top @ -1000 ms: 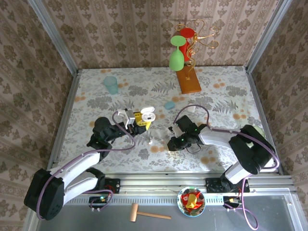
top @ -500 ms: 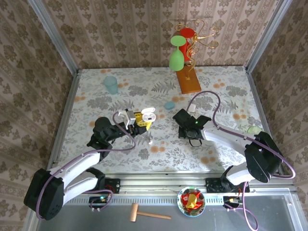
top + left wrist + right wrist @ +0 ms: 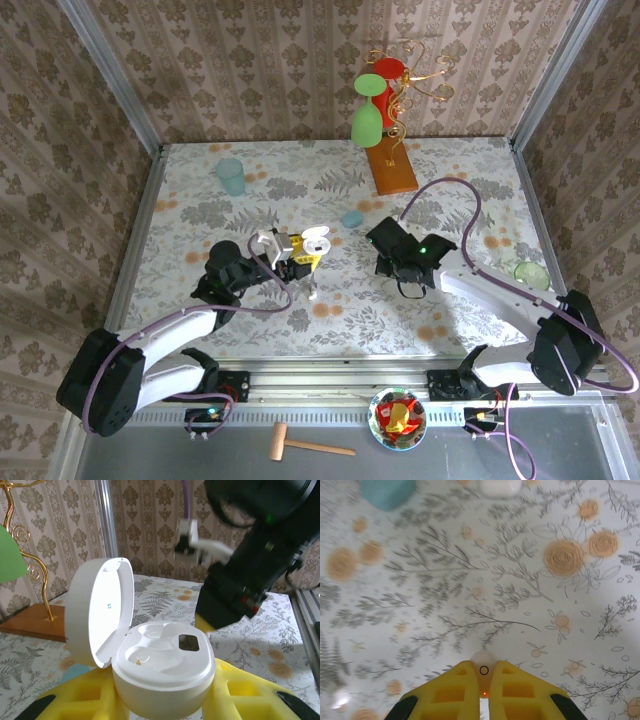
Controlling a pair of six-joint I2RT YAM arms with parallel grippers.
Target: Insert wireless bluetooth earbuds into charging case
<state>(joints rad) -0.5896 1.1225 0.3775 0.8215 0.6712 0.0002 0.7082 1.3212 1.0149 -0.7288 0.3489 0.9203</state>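
My left gripper (image 3: 297,252) (image 3: 162,696) is shut on the white charging case (image 3: 314,241) (image 3: 165,667), its yellow fingers (image 3: 75,697) at the case's sides. The lid (image 3: 100,615) stands open at the back and both wells are empty. My right gripper (image 3: 385,263) (image 3: 484,670) hangs above the flowered table, right of the case, shut on a small white earbud (image 3: 484,661) pinched at its fingertips. The right arm (image 3: 250,555) looms behind the case in the left wrist view. Another small white earbud (image 3: 312,292) lies on the table just in front of the left gripper.
A pale blue case (image 3: 352,218) (image 3: 387,490) and a white case (image 3: 500,486) lie beyond the right gripper. A teal cup (image 3: 231,176) stands at the back left. At the back, a wooden stand (image 3: 392,168) carries a green glass (image 3: 367,120). A green disc (image 3: 527,270) lies far right.
The right gripper has risen from the table near the front and swung back and to the right with the earbud. The left gripper has shifted slightly right with the case.
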